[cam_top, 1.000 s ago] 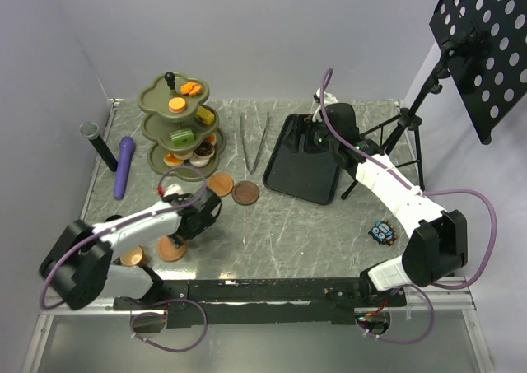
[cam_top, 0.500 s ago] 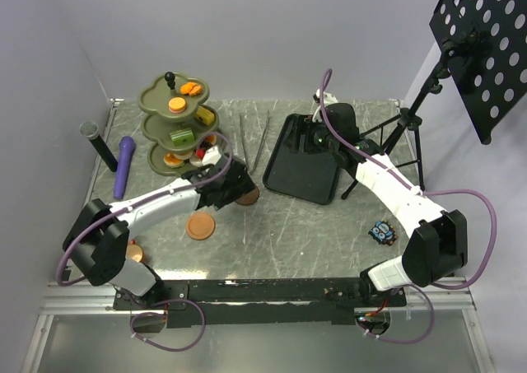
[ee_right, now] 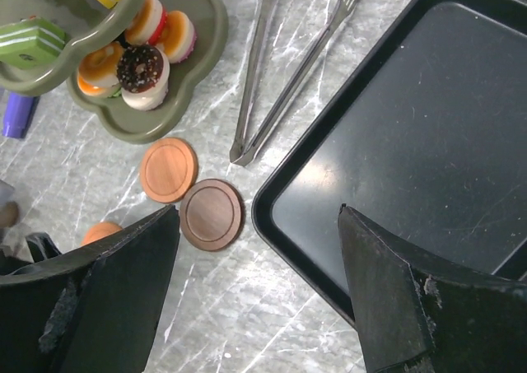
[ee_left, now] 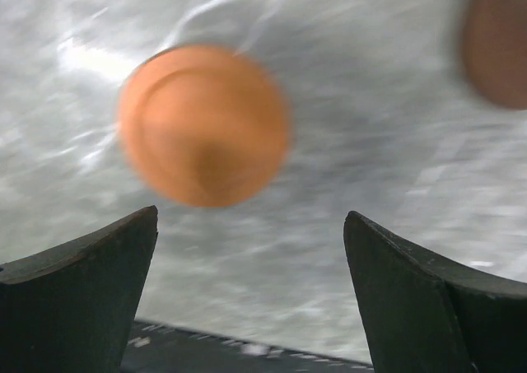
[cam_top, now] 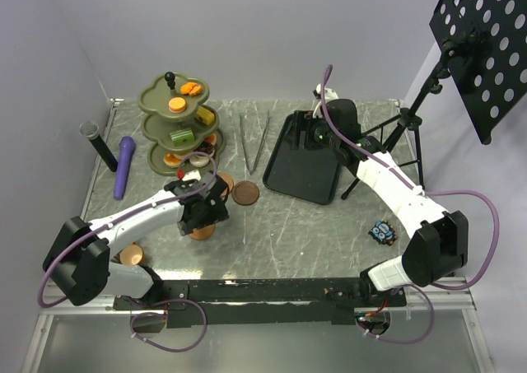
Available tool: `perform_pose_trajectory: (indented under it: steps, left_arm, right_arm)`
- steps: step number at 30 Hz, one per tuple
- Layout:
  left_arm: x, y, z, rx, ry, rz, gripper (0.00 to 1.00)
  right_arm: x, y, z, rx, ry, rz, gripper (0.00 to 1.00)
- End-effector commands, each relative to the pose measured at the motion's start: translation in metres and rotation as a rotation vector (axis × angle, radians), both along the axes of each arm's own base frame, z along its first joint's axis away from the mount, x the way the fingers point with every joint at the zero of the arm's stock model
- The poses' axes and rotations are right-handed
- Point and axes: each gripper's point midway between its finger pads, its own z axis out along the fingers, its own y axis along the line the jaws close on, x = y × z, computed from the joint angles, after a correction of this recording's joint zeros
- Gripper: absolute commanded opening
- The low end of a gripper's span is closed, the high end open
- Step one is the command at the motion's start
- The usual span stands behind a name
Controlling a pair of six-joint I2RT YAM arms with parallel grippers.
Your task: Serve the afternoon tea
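The olive-green three-tier stand [cam_top: 161, 100] at the back left holds orange, green and brown pastries [ee_right: 142, 75]. Three brown saucers lie on the table: a light one [ee_right: 168, 169], a dark one [ee_right: 212, 214] and an orange one [ee_left: 202, 134]. My left gripper [ee_left: 251, 216] is open and empty, just above and on the near side of the orange saucer; in the top view it [cam_top: 200, 215] covers most of it. My right gripper [ee_right: 257, 212] is open and empty, high over the black tray's left edge. I can make out no cups for certain.
The black tray [cam_top: 301, 169] lies at the centre right with metal tongs [cam_top: 254, 139] to its left. A purple microphone [cam_top: 123, 165] and a black cylinder [cam_top: 99, 145] lie far left. A copper round thing [cam_top: 132, 254] sits near the left base. A small toy [cam_top: 381, 231] and a stand's legs [cam_top: 395, 134] are at the right.
The orange saucer moved a little toward the table's middle. My left gripper reached to the two far saucers, then came back over the orange one. The right arm shifted slightly.
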Motion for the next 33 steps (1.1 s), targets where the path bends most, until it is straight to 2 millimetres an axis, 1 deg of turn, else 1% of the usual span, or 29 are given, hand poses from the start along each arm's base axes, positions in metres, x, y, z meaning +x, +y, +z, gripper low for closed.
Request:
perform_pose_trajectory:
  steps: [1,3,8,12,18,24,29,33]
  left_arm:
    - [-0.026,0.028,-0.007,0.086,0.090,-0.013,1.00]
    - [-0.032,0.032,-0.015,0.081,0.121,-0.011,1.00]
    - [-0.038,0.025,-0.032,0.043,0.162,-0.060,1.00]
    - [-0.038,0.030,-0.041,0.089,0.183,-0.079,1.00]
    - [-0.034,0.025,-0.053,0.053,0.153,-0.118,1.00]
    - [-0.030,0.032,-0.068,0.101,0.174,-0.102,0.92]
    - [-0.014,0.033,-0.070,0.124,0.168,-0.062,0.85]
    - [-0.002,0.043,-0.072,0.165,0.182,0.000,0.79]
  right_arm:
    - [0.011,-0.004,0.026,0.002,-0.072,-0.014,0.84]
    - [0.011,-0.005,0.026,0.004,-0.075,-0.018,0.84]
    - [0.010,-0.007,0.029,0.008,-0.081,-0.019,0.84]
    - [0.010,-0.009,0.033,0.009,-0.089,-0.023,0.84]
    - [0.011,-0.012,0.036,0.006,-0.099,-0.030,0.84]
    - [0.013,-0.012,0.039,0.006,-0.105,-0.031,0.84]
    - [0.014,-0.013,0.044,0.003,-0.115,-0.035,0.84]
    - [0.015,-0.015,0.045,0.003,-0.120,-0.039,0.84]
